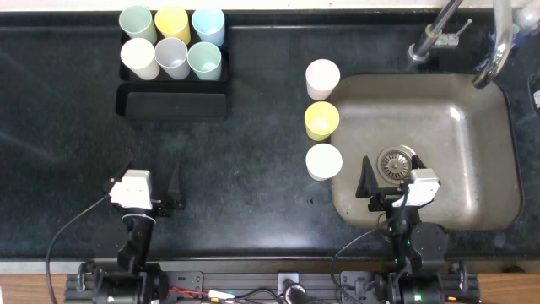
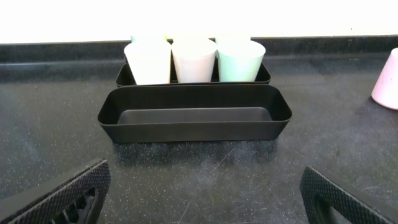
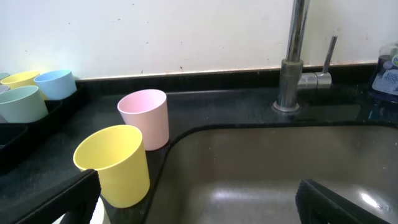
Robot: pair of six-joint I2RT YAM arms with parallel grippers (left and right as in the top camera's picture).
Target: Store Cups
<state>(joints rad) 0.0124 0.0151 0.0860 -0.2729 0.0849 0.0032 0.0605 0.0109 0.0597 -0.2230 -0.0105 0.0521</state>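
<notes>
On the dark speckled worktop (image 1: 67,127), a black rectangular plastic tray (image 1: 226,72) near the back edge holds six plastic cups standing upright in two rows of three: pale green (image 1: 137,21), yellow (image 1: 172,23) and light blue (image 1: 208,24) behind, white (image 1: 139,57), pale grey (image 1: 172,55) and mint (image 1: 204,59) in front. A second black tray (image 1: 173,107) of the same shape lies just in front of it, its bare floor showing.

Three loose cups stand in a line along the left rim of the steel sink (image 1: 456,152). The pale pink cup (image 1: 322,78) is farthest back, the loose yellow cup (image 1: 321,120) in the middle and the loose white cup (image 1: 324,161) nearest the arms. A metal tap (image 1: 434,34) rises behind the sink.

The left hand (image 2: 199,196) hangs over the worktop in front of the second tray, fingers spread wide and holding nothing. The right hand (image 3: 199,202) sits over the sink's near left corner, just beside the loose white cup, also wide and holding nothing.
</notes>
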